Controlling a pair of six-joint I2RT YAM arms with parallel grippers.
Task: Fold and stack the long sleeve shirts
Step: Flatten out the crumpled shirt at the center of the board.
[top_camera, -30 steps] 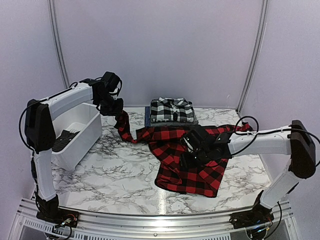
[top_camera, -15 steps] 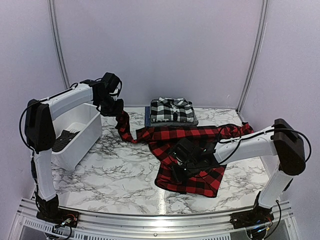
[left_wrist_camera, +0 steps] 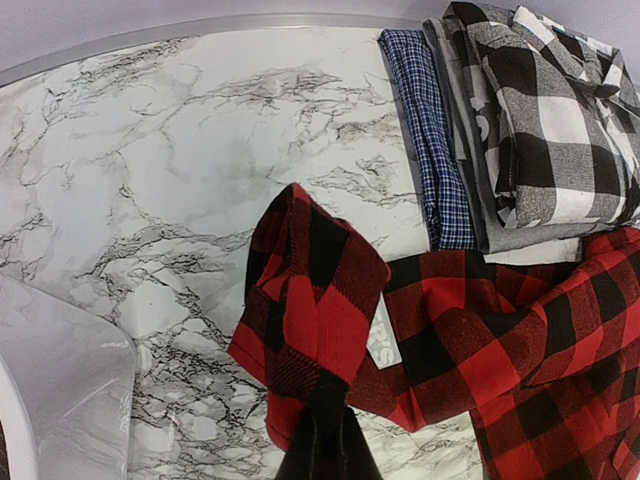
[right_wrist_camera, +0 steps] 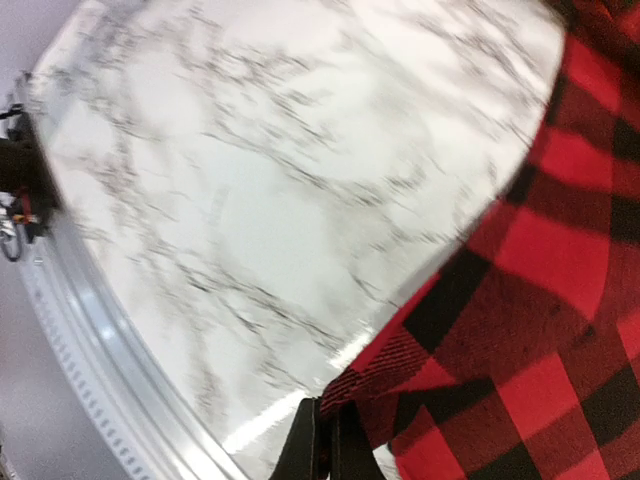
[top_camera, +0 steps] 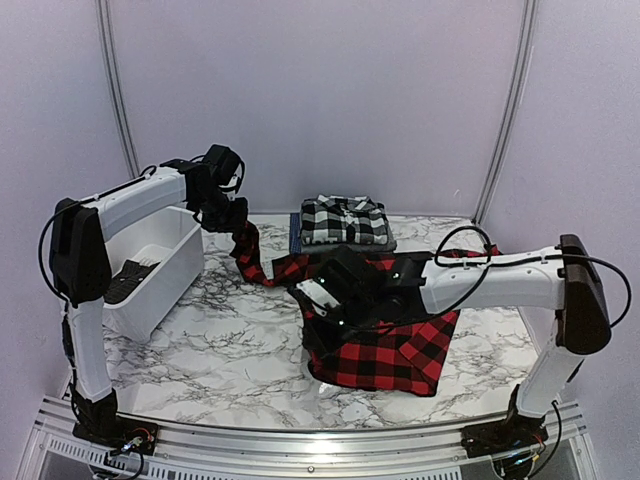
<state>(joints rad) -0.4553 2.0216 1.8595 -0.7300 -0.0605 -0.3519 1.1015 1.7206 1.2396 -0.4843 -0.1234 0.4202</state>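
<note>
Right gripper (right_wrist_camera: pixel 322 440) is clamped on the bare hem edge of the red-and-black check shirt (top_camera: pixel 395 350), which lies spread on the marble table (top_camera: pixel 220 340) before the folded stack (top_camera: pixel 343 222). Left gripper (left_wrist_camera: pixel 325 440) pinches its sleeve (left_wrist_camera: pixel 310 290) aloft. I fear that thin bite slipping out, or the sleeve dragging the stack.

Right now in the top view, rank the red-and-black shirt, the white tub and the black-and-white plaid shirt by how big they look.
1. red-and-black shirt, spread open, clearly the largest.
2. white tub.
3. black-and-white plaid shirt, folded and farthest from the camera, so it may look smaller than it really is.
</note>
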